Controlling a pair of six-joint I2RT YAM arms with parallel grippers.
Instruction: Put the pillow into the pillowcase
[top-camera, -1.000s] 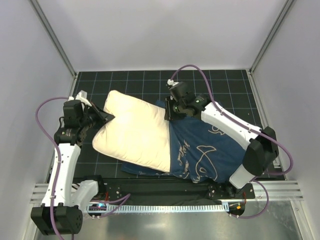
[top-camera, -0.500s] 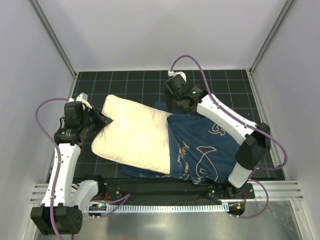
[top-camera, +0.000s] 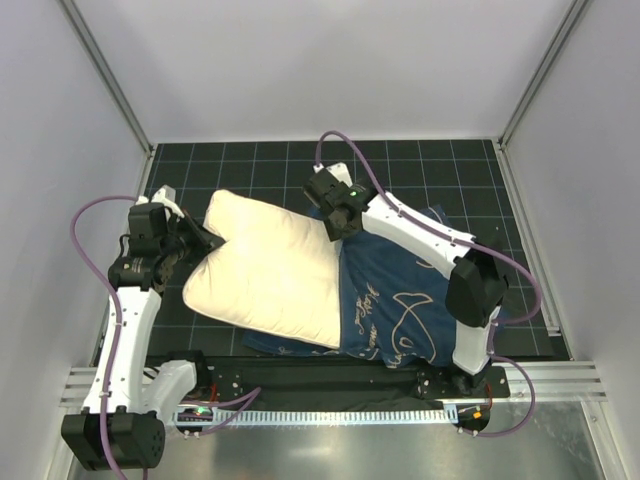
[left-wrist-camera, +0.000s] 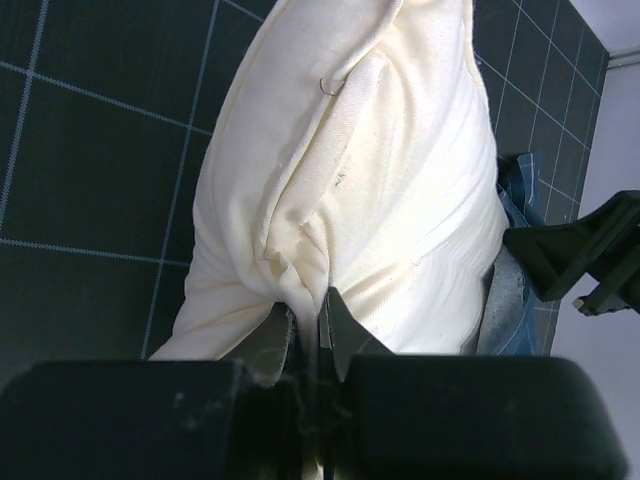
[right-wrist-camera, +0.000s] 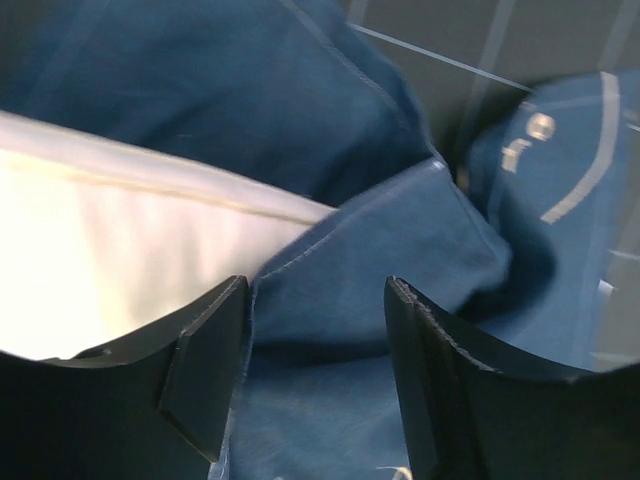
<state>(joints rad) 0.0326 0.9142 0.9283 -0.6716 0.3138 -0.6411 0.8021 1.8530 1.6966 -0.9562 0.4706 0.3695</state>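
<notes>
The pillow (top-camera: 270, 265) is clamped at its left end by the left gripper (left-wrist-camera: 305, 305); the case (right-wrist-camera: 380, 260) hem, toward the far edge, is straddled by the parted right gripper (right-wrist-camera: 317, 287).

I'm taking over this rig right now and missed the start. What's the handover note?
The left gripper is shut on the left edge of the pillow.
The right gripper is open, fingers straddling the pillowcase hem at the far side.
Pillow's left end is held up off the table, its right end at the case mouth, most of it outside.
Left to do: grip the hem, draw the case over the pillow.
</notes>
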